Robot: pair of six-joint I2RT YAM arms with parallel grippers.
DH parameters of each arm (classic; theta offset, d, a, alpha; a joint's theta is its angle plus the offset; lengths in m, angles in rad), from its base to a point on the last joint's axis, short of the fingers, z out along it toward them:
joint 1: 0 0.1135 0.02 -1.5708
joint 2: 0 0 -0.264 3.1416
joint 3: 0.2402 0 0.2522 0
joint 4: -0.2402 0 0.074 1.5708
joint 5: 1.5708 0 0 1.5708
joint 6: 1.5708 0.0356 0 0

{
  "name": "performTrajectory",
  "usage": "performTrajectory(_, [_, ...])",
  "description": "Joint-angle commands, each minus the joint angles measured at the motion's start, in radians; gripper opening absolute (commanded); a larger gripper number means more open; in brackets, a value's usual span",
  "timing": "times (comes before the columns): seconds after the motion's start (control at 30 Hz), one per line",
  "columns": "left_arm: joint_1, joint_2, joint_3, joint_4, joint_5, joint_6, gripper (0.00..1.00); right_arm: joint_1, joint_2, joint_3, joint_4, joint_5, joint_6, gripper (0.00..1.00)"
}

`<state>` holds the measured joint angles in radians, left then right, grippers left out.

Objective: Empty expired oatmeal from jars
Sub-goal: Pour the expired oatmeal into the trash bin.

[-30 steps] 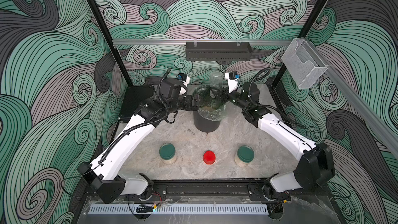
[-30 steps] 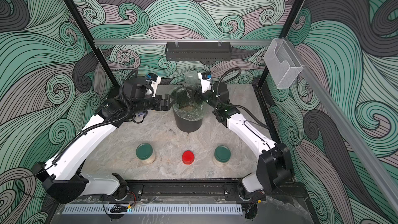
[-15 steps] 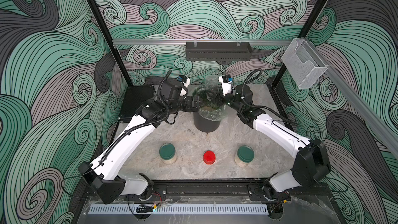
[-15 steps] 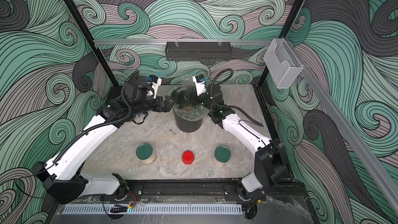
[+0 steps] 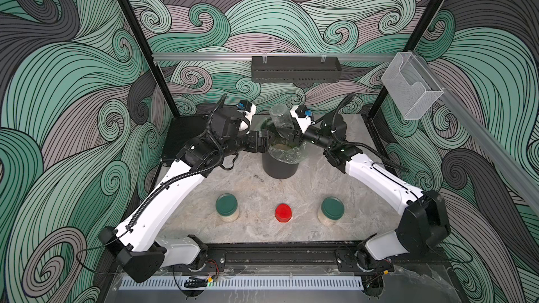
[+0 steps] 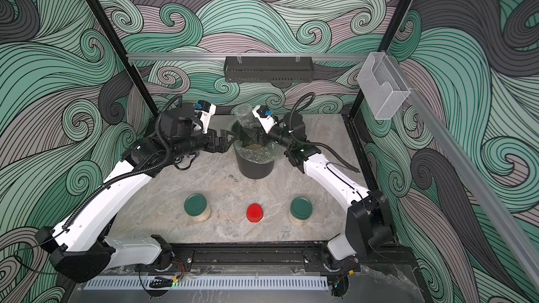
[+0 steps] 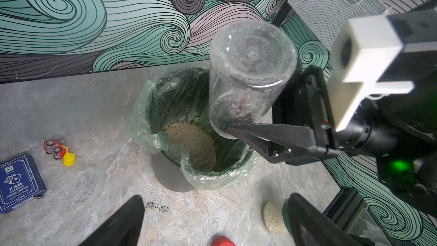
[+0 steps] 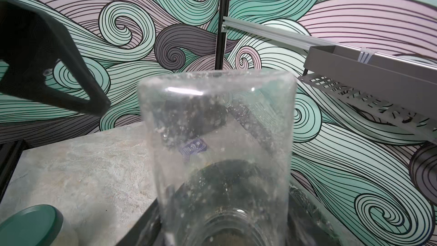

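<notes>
Glass, clear, cylindrical: open jar (image 5: 279, 115), lidless, tilted mouth-down over bin (image 5: 280, 167) in both top views. Right gripper (image 5: 287, 135) is clamped on it near the mouth. Left gripper (image 5: 267, 141) is spread wide, empty, just beside the bin rim. Left-side green-lidded jar (image 5: 227, 204), loose red lid (image 5: 283, 212) and right-side green-lidded jar (image 5: 332, 209) sit in a row on the stone-veined table (image 5: 248, 182), well apart from the bin.

Left wrist: crinkled green-tinted liner (image 7: 146, 124) folded over the matte black bin; oatmeal (image 7: 194, 143), a pale granular heap, inside.

Right wrist: open jar (image 8: 217, 150), wall dusted with flecks, otherwise empty.
</notes>
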<state>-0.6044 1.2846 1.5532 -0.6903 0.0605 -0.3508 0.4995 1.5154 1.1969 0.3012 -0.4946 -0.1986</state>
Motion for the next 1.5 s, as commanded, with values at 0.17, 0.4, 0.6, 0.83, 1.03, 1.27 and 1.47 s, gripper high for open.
performTrajectory(0.17, [0.005,-0.024,-0.008,0.015,0.012,0.016,0.94,-0.007,-0.012,0.030,-0.001,-0.032,0.071,0.00])
performTrajectory(0.4, [0.004,-0.025,-0.011,0.018,0.015,0.016,0.95,-0.040,-0.025,0.080,0.035,-0.115,0.290,0.00])
performTrajectory(0.6, [0.005,-0.036,-0.015,0.017,0.007,0.019,0.95,-0.047,-0.018,0.057,0.026,-0.104,0.266,0.00])
performTrajectory(0.83, [0.005,-0.036,-0.015,0.019,0.015,0.013,0.95,-0.057,0.069,0.037,-0.005,-0.073,0.240,0.00])
performTrajectory(1.03, [0.005,-0.033,-0.016,0.012,0.015,0.012,0.95,-0.056,0.031,0.149,-0.097,-0.071,0.236,0.00])
performTrajectory(1.27, [0.005,-0.042,-0.024,0.022,0.012,0.012,0.95,-0.055,-0.030,0.183,-0.122,-0.044,0.199,0.00])
performTrajectory(1.47, [0.005,-0.039,-0.024,0.028,0.026,0.012,0.95,-0.056,0.034,0.101,-0.103,-0.012,0.169,0.00])
